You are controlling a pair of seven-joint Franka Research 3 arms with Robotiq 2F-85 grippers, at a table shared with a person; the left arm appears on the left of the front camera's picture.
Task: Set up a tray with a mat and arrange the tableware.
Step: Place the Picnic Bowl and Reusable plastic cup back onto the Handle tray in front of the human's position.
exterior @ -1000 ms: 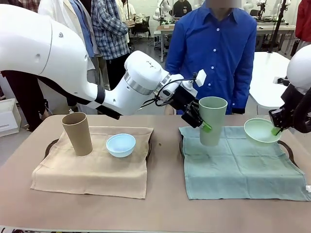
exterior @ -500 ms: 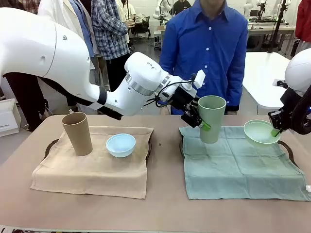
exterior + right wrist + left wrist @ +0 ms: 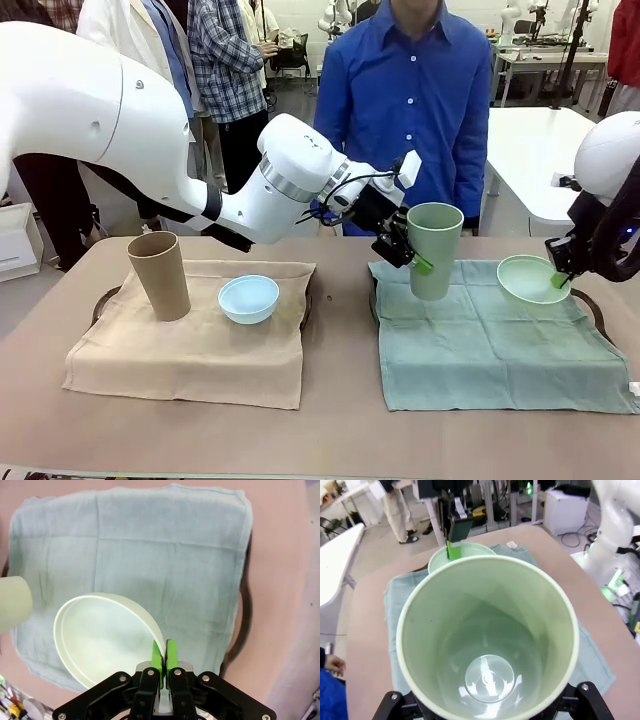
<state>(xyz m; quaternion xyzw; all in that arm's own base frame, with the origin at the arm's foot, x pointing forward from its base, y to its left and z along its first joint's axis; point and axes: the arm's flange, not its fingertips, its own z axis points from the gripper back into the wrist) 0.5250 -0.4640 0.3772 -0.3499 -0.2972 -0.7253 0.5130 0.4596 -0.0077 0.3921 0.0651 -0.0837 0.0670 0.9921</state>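
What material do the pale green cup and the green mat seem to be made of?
Pale green cup: probably smooth, slightly glossy plastic, since its inside bottom reflects light. Green mat: woven cloth, matte, showing fold creases and soft edges.

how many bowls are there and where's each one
2. A light blue bowl sits on the tan mat, beside the tan cup. A pale green bowl is pinched at its rim by the right gripper, over the green mat.

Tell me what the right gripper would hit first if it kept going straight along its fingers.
Probably the green mat. The right gripper pinches the pale green bowl by its rim and points down at the cloth, with nothing between. How far off the cloth lies is unclear.
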